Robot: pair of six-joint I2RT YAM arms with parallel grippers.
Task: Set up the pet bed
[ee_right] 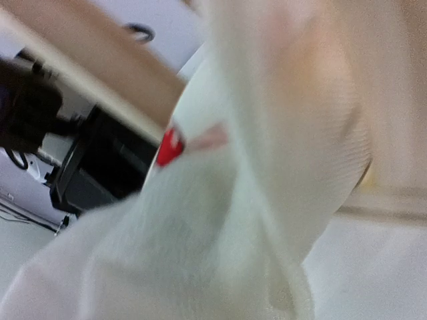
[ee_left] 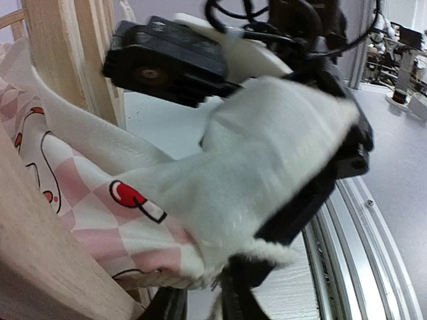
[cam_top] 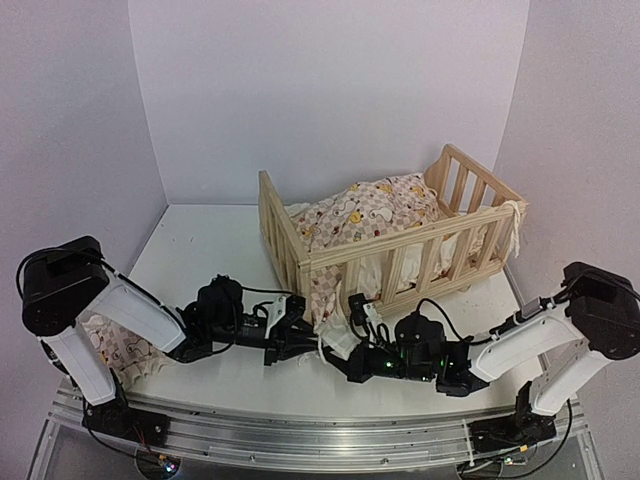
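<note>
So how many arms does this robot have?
2: left arm from the left, right arm from the right, both reaching the cushion. None looks hidden.

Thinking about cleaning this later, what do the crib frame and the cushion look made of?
Crib frame: pale bare wood, probably pine, matte, grain visible. Cushion: soft printed cloth, pink-white checks; cream edge looks fleecy, fuzzy nap showing.

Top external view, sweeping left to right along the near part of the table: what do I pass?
Left shoulder → patterned cloth beneath that arm → left wrist → cushion corner hanging outside the frame → right wrist → right shoulder.
</note>
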